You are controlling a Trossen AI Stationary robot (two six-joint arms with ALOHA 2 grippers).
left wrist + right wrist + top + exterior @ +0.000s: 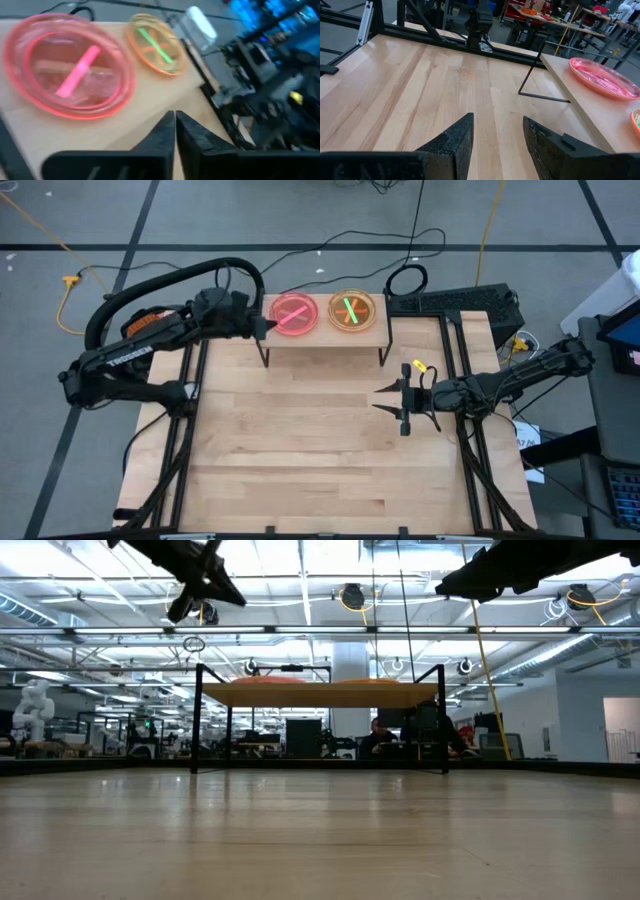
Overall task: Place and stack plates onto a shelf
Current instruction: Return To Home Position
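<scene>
The shelf [325, 335] is a light-wood board on black legs at the table's far edge. A pink plate stack [293, 314] rests flat on its left half, and an orange plate [352, 311] with a green streak rests on its right half. Both show in the left wrist view, pink [65, 70] and orange [156, 44]. My left gripper [262, 326] is shut and empty beside the shelf's left end, close to the pink plates. My right gripper [392, 405] stands open and empty over the table's right part, near the shelf's right leg.
The shelf's black legs [266, 357] [384, 356] stand on the tabletop [320, 450]. A black frame [455, 305] and cables lie beyond the table's far right corner. In the low view the shelf [320, 695] spans the middle, with bare tabletop in front.
</scene>
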